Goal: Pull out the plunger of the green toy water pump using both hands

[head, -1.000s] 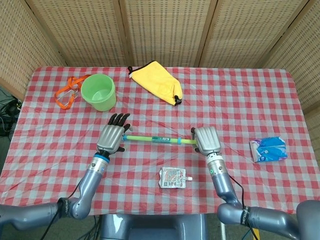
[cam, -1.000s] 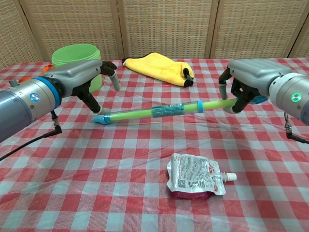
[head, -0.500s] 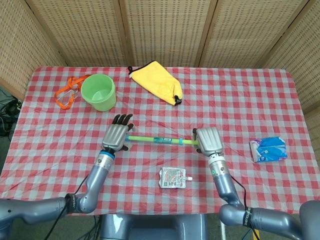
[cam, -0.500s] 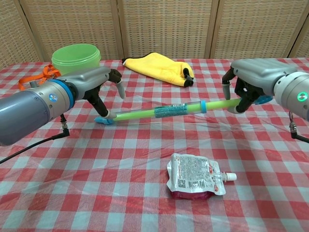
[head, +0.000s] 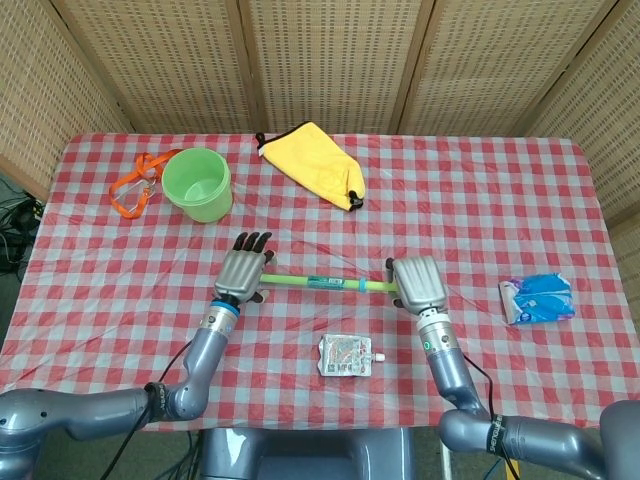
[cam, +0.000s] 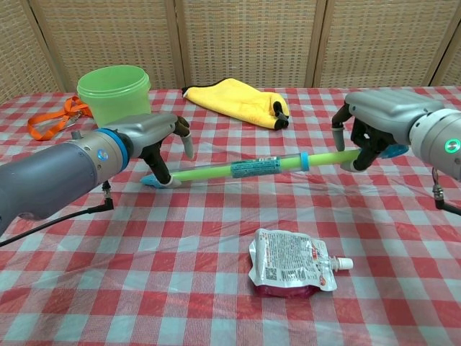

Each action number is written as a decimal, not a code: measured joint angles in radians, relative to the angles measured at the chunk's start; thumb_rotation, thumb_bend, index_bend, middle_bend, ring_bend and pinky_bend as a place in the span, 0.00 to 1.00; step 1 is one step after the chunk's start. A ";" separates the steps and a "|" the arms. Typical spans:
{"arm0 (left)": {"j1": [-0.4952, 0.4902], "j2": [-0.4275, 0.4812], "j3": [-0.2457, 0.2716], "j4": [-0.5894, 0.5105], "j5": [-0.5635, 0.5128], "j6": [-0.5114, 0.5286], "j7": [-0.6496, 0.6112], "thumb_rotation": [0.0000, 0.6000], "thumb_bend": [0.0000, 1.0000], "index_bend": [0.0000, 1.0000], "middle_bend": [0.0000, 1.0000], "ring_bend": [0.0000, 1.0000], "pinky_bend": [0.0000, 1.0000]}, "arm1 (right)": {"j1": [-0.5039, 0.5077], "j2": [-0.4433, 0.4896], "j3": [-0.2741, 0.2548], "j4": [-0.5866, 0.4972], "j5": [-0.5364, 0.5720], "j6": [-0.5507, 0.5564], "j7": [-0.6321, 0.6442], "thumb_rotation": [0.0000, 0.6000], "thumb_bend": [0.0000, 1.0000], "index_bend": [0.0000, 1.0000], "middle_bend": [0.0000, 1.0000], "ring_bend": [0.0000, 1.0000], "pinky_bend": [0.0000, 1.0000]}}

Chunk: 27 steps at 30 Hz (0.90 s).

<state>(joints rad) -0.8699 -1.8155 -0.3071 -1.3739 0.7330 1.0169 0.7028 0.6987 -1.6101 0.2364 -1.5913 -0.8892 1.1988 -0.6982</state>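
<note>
The green toy water pump (head: 325,283) is a thin green tube with a printed label and a blue ring, lying left to right above the table's middle. My right hand (head: 417,283) grips its right end, fingers wrapped round the tube (cam: 252,168), and holds that end a little off the cloth. Over the pump's left end hovers my left hand (head: 243,275), fingers spread and arched above the tube. In the chest view the left hand (cam: 155,133) has its thumb down beside the tube near the blue tip (cam: 150,180), not closed on it.
A green bucket (head: 197,184) and an orange strap (head: 135,185) sit at the back left. A yellow bag (head: 315,163) lies behind the pump. A white pouch (cam: 292,263) lies in front of it, and a blue packet (head: 540,297) is at the right.
My left hand has slid rightward and now covers the pump's left end. The right hand kept its grip, and the pump shifted slightly to the right.
</note>
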 measured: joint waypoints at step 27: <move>-0.043 -0.096 0.010 0.119 0.004 0.028 -0.046 1.00 0.47 0.62 0.00 0.00 0.00 | -0.002 0.014 -0.017 -0.014 -0.015 0.005 0.011 1.00 0.52 0.81 1.00 0.98 0.69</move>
<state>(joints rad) -0.9130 -1.9112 -0.2975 -1.2548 0.7372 1.0450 0.6570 0.6965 -1.5961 0.2193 -1.6050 -0.9046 1.2040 -0.6876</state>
